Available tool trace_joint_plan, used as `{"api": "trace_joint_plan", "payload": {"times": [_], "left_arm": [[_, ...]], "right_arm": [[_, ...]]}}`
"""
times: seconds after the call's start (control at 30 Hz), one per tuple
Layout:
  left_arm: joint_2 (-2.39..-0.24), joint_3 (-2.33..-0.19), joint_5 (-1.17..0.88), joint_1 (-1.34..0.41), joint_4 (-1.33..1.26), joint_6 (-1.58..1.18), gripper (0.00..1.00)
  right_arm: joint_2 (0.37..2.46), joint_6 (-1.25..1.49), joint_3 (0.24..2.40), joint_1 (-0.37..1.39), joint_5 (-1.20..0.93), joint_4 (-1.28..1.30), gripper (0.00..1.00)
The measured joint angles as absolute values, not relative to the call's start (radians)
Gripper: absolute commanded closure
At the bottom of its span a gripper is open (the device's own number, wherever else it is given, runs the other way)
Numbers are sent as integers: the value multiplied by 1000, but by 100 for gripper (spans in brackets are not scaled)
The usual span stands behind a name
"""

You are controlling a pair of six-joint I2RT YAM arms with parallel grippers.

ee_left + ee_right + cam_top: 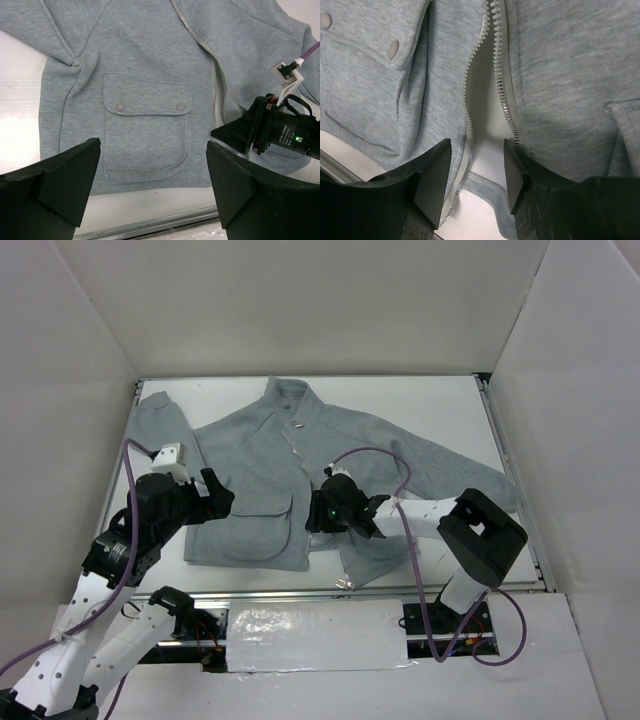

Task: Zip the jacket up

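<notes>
At the near hem, the left gripper [152,150] hangs with jaws spread wide above the flap pocket [147,117]. The right gripper [476,150], jaws half open and closing, straddles the parted teeth of the zipper [497,75]. The jacket [260,455] lies flat, front up, on the table [440,400], its collar [290,395] farthest away. No slider shows between the fingers. I judge the two rows must meet at the hem, one side pinned, before any pull towards the collar.
</notes>
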State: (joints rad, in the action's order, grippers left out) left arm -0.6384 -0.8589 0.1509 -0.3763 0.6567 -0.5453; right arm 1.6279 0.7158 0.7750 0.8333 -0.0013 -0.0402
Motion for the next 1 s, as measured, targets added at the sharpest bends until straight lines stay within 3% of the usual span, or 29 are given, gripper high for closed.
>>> {"api": "trace_joint_plan", "payload": {"times": [0.37, 0.53, 0.57, 0.7, 1.0], "left_arm": [[-651, -859, 144, -376, 651, -544, 1], [-653, -859, 138, -376, 651, -528, 0], [-653, -859, 136, -376, 651, -527, 1], [-651, -859, 133, -376, 651, -525, 1], [-648, -855, 50, -376, 628, -522, 2]], "right_arm": [[1679, 712, 794, 833, -55, -92, 53], [1701, 712, 794, 833, -112, -136, 71], [1707, 714, 794, 833, -121, -143, 81], [1718, 727, 794, 827, -140, -157, 100], [1574, 792, 743, 823, -187, -215, 100]]}}
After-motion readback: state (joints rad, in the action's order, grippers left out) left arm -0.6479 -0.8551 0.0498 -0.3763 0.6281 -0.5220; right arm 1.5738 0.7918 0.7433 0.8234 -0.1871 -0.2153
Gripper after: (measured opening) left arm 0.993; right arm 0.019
